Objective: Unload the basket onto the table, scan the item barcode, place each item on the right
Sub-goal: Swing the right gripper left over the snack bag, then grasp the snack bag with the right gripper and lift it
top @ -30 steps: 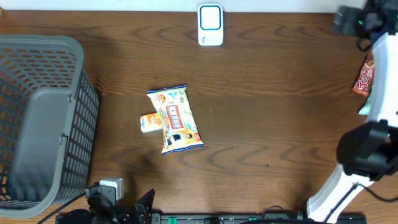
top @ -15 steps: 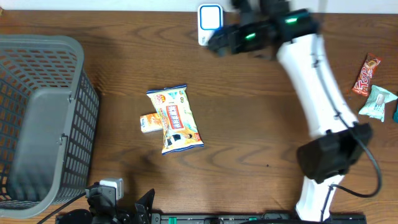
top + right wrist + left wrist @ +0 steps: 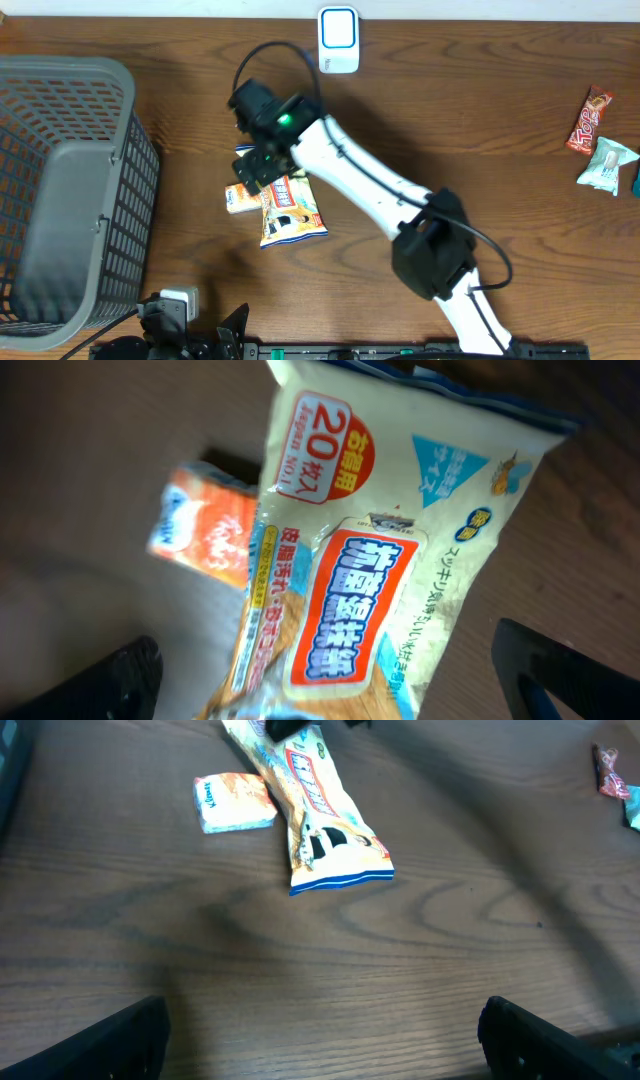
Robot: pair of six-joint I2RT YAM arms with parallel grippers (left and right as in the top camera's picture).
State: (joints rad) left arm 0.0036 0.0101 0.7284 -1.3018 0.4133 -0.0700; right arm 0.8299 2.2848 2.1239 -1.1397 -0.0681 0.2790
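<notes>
Reach over the cream, blue-trimmed foil pack [image 3: 290, 205] mid-worktop

Grey slatted plastic basket [image 3: 60, 190] sits at the left edge, likely for scanned goods; left claw [image 3: 325, 1040] idles spread near the front edge; small orange packet [image 3: 240, 197] touches the pack; right claw [image 3: 345, 675] hovers spread above it, apparently for a grasp; white barcode scanner [image 3: 338, 40] stands at the far edge.

Overhead straight down; left wrist low, oblique; right wrist close over packet [image 3: 380, 560] all share.

Cream packet [image 3: 292, 215] — red-and-blue print, Japanese text — lies flat, face up, mid-way across the table [image 3: 470, 150]. White scanner [image 3: 338, 40], blue-framed face, sits well apart at the far edge.
</notes>
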